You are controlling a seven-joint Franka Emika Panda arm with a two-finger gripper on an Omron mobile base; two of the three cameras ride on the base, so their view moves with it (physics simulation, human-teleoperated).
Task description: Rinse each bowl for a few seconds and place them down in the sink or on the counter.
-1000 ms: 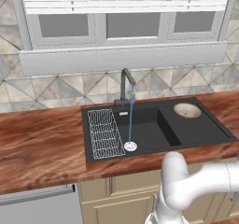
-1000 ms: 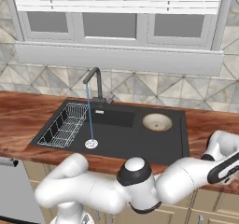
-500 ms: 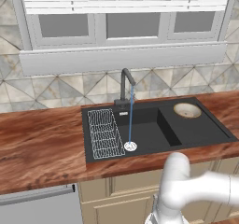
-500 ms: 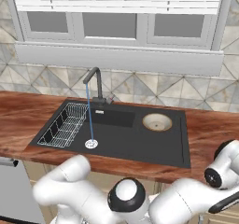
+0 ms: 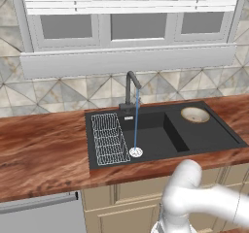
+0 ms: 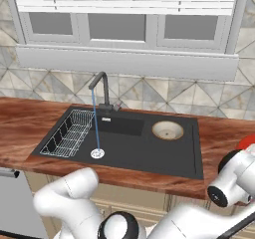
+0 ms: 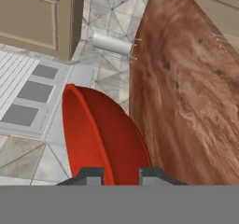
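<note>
The two-finger gripper point(image 7: 121, 174) was clamped on the rim of a glossy red round bowl point(image 7: 105, 139), held over the polished reddish-brown wood counter point(image 7: 186, 87), while a cream tan-rimmed bowl point(image 5: 195, 114) sat in the black rectangular sink point(image 5: 204, 135), the dark faucet point(image 5: 130, 89) running.

Red bowl point(image 7: 107, 134) edge-on — cream bowl point(image 5: 195, 114) in sink point(image 5: 214, 135)

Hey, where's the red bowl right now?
The red bowl is pinched by its rim in the gripper in the hand view, next to the counter; its edge also peeks out at the far right of the right base view.
</note>
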